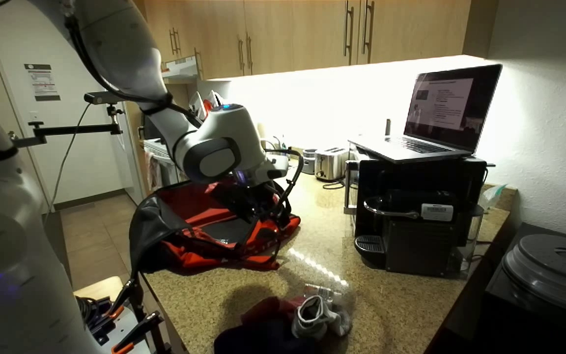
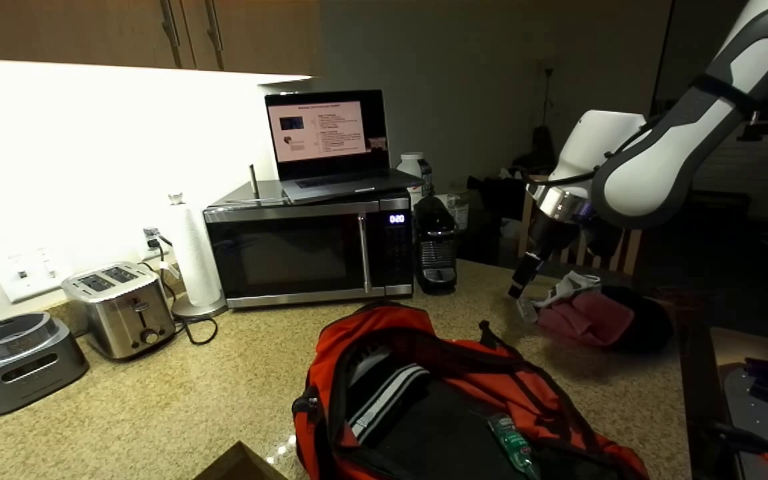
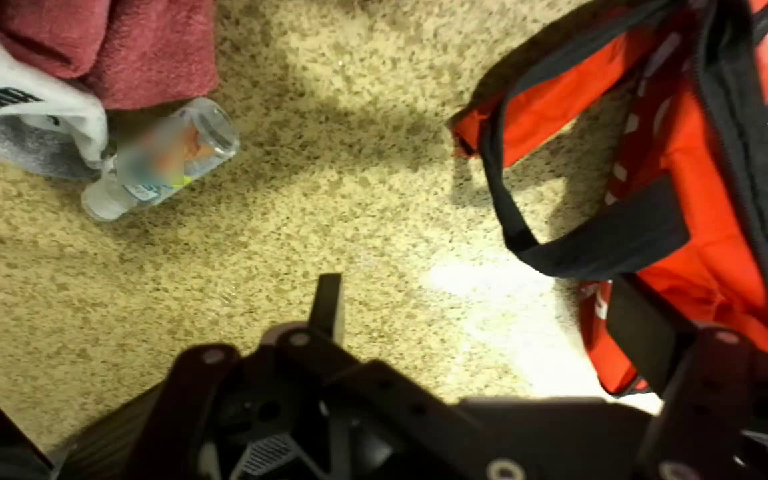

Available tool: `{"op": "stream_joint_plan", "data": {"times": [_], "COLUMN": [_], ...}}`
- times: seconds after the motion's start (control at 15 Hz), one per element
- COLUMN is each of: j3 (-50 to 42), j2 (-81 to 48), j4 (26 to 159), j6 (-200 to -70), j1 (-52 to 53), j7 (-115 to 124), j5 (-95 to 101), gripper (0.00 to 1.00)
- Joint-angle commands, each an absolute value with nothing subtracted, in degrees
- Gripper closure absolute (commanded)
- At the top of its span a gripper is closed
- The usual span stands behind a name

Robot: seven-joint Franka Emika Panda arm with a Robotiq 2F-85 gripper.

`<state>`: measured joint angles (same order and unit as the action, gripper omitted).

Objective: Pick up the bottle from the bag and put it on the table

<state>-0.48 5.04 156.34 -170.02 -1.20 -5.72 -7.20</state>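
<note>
The gripper [image 3: 487,323] is hovering over the table [image 3: 371,200], fingers [image 3: 325,307] standing wide apart, holding nothing. Nearby a clear bottle [image 3: 161,160] is lying, label [image 3: 145,192] blurring; a green bottle [image 2: 515,443] is resting inside the red bag [image 2: 377,323]. Beyond, the microwave display [image 2: 397,219] is reading 0:20.

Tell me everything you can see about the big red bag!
The red bag looks like soft fabric, with black trim, black straps and white markings on its side. It lies slumped and wide open on the speckled table. Inside lie a greenish bottle and something black with white stripes.
</note>
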Motion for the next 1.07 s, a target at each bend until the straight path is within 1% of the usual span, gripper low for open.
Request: {"op": "stream_joint_plan", "data": {"times": [0.0,0.13,0.6,1.0], "j3": [-1.82,-2.70,-1.04,0.05], "j2": [11.77,13.67,17.23,14.69], "j4": [159.94,160.25,158.18,149.59], "j6": [-166.01,-162.53,-147.68,-136.23], "j1": [3.01,4.26,2.30,2.23], "j7": [-14.16,-13.39,-6.90,-0.78], "j5": [-14.55,-13.11,-6.83,-4.12], "gripper": [0.00,0.00,0.00,0.00]}}
